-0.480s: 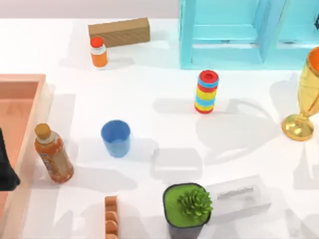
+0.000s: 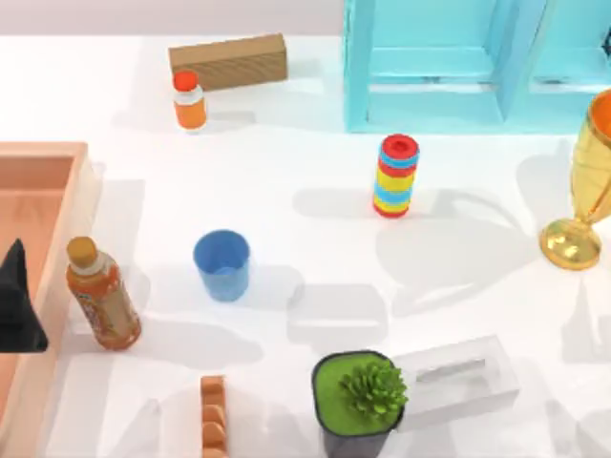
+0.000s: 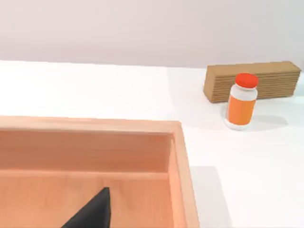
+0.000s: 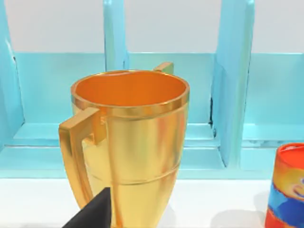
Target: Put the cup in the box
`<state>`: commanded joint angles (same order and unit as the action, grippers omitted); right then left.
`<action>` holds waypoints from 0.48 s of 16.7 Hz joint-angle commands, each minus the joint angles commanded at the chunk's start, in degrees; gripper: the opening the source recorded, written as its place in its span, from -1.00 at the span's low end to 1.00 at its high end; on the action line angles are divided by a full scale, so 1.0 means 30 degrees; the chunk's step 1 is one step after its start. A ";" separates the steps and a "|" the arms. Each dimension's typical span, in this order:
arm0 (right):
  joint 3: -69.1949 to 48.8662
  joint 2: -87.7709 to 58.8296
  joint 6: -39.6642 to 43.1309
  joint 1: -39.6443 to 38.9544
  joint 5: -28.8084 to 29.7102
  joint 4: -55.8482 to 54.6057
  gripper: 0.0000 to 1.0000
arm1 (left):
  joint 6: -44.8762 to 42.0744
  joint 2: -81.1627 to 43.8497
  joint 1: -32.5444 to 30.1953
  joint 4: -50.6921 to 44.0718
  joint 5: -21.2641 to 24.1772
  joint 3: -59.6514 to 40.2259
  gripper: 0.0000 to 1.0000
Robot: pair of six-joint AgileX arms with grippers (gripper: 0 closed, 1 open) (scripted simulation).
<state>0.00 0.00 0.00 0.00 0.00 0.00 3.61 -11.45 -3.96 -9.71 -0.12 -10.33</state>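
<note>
The cup (image 2: pixel 221 264), a small plain blue tumbler, stands upright left of the table's middle. The box (image 2: pixel 59 205), large, salmon-orange and open-topped, lies at the table's left edge; its inner wall and floor (image 3: pixel 95 152) look bare in the left wrist view. My left gripper (image 2: pixel 17 305) is a dark shape over the box's near part, well left of the cup, with an orange drink bottle between them. A dark tip of it (image 3: pixel 92 213) hangs above the box floor. My right gripper (image 4: pixel 92 211) sits close in front of the golden trophy (image 4: pixel 130 147).
An orange drink bottle (image 2: pixel 100 296) stands just right of the box wall. A small orange bottle (image 2: pixel 189 100) and a cardboard block (image 2: pixel 229 61) sit far left. There are also a cyan shelf (image 2: pixel 458 67), a striped stack (image 2: pixel 396 176), the trophy (image 2: pixel 582 191), a potted plant (image 2: pixel 361 391) and a translucent case (image 2: pixel 458 374).
The dark shape of my left gripper has shifted slightly up and right over the box in the top view. The cup and the other objects have not moved.
</note>
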 joint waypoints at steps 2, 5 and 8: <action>0.0000 0.0000 0.0000 0.0000 0.0000 0.0000 1.00 | 0.0611 -0.2785 -0.0809 -0.1902 -0.0128 -0.2432 1.00; 0.0000 0.0000 0.0000 0.0000 0.0000 0.0000 1.00 | 0.1661 -0.8435 -0.2198 -0.5215 -0.0375 -0.6979 1.00; 0.0000 0.0000 0.0000 0.0000 0.0000 0.0000 1.00 | 0.2751 -1.4689 -0.3761 -0.8754 -0.0509 -1.2052 1.00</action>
<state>0.00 0.00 0.00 0.00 0.00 0.00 11.86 -55.52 -15.24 -35.98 -1.65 -46.48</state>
